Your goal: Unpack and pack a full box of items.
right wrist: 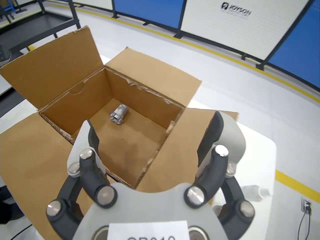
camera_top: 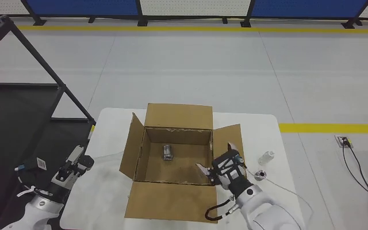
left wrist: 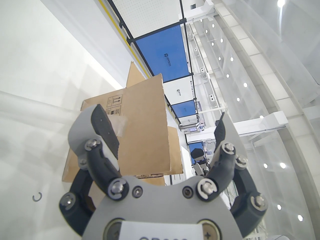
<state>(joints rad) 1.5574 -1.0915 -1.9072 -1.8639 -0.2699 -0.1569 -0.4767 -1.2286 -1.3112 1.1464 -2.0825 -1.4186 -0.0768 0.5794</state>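
open brown cardboard box [camera_top: 178,115] sits mid white table [camera_top: 109,178], flaps folded out. small silver metal cylindrical part [camera_top: 167,152] lies on box floor, nr far wall. right gripper [camera_top: 217,159] hangs over box's near-right corner, fingers apart, empty. left gripper [camera_top: 82,158] at table's left edge, well apart from box, fingers apart w/ nothing btwn. small white bottle [camera_top: 266,156] lies on table right of box.
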